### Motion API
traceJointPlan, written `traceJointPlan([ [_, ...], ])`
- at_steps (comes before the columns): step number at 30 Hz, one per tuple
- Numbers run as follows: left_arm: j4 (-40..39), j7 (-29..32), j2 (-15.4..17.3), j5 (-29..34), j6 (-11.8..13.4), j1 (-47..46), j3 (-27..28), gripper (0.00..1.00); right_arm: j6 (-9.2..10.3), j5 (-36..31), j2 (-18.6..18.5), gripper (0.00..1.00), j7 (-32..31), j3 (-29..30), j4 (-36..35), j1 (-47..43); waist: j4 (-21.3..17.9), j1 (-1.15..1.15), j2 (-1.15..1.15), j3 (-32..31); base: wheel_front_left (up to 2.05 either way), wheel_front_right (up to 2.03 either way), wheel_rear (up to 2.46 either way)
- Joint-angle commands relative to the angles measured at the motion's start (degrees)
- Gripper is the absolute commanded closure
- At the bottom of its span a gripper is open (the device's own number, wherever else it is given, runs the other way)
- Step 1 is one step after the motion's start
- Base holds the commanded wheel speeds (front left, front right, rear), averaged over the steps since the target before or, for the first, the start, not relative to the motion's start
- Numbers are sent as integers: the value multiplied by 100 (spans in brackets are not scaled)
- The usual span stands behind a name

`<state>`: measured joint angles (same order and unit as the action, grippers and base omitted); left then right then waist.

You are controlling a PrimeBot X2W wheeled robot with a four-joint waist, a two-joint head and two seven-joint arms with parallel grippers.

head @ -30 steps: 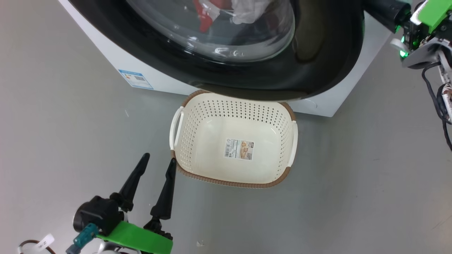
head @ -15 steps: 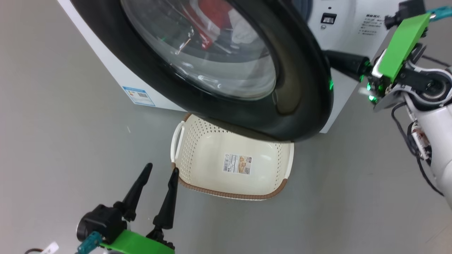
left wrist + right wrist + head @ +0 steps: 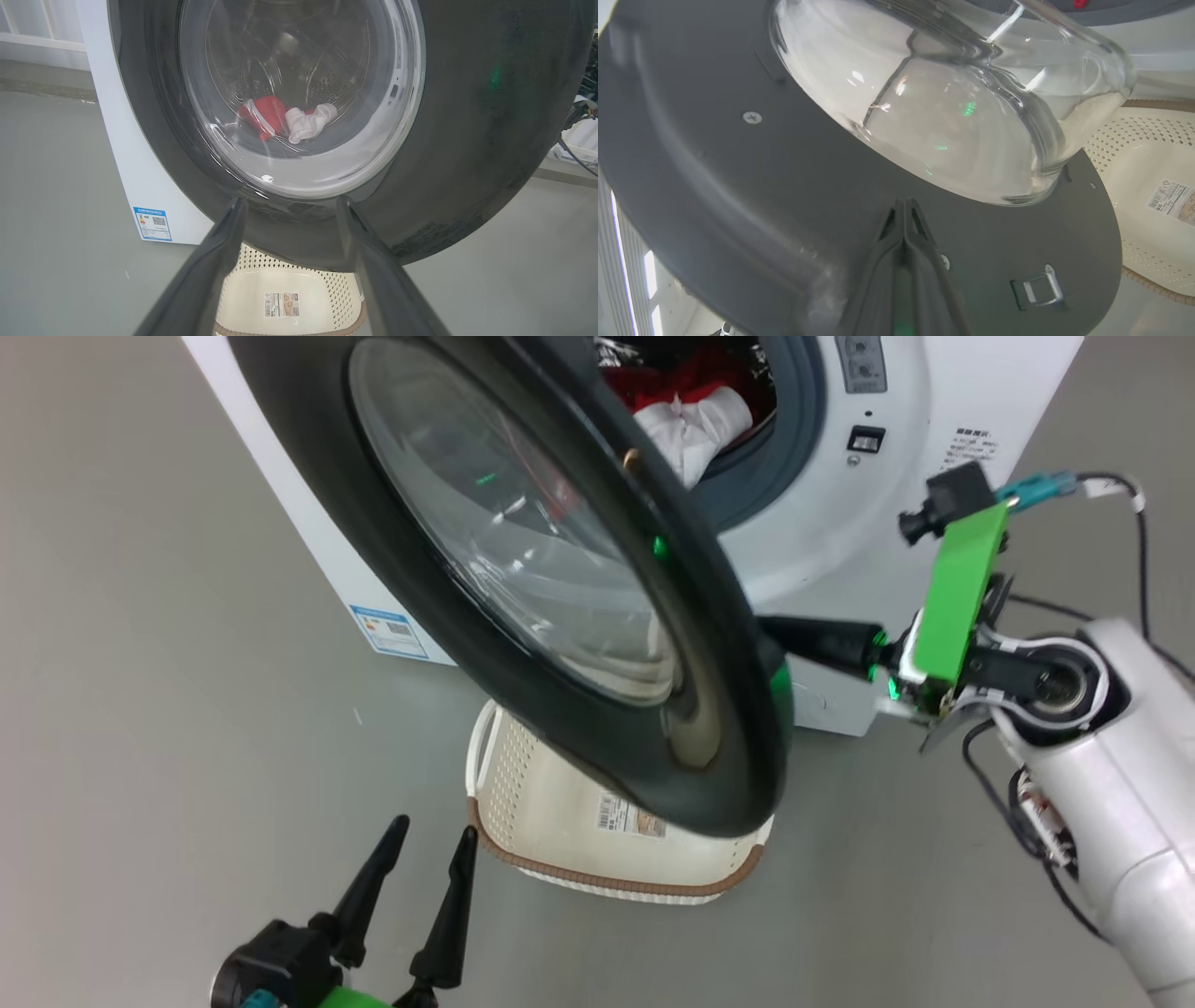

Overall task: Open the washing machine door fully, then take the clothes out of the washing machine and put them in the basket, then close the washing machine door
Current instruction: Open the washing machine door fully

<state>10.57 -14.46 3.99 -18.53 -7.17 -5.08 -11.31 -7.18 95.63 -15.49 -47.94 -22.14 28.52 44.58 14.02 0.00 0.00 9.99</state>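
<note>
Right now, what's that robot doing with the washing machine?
The robot is at the washing machine door: its right fingers, pressed shut, lean on the door's inner side. The door stands partly open. Red and white clothes lie in the washing machine. The basket sits empty on the floor below, the open left fingers beside it.

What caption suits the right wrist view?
Shut fingers of the right gripper at the inner face of the partly open washing machine door; glass bowl above, basket beyond.

looks like a lab or test room rather than a home: the washing machine (image 3: 971, 392) stands on a plain grey floor (image 3: 140, 709) by a white panelled wall (image 3: 42, 28).
</note>
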Motion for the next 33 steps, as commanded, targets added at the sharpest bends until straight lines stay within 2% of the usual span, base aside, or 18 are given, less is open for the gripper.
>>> traceJointPlan([
  [1, -131, -54, 31, 68, -32, 29, 171, 0, -31, -55, 126, 100, -69, -112, -259, -179, 63, 0, 0, -87, 0, 0, 0],
  [15, -151, -54, -5, 135, -32, 290, 350, 0, -31, -138, 399, 100, -59, -290, -1189, -1147, 400, 0, 0, -384, 0, 0, 0],
  [33, -69, -54, 16, 214, -32, 414, 574, 0, -31, -315, 820, 100, 88, -376, -1523, -1655, 1020, 0, 0, -600, 0, 0, 0],
])
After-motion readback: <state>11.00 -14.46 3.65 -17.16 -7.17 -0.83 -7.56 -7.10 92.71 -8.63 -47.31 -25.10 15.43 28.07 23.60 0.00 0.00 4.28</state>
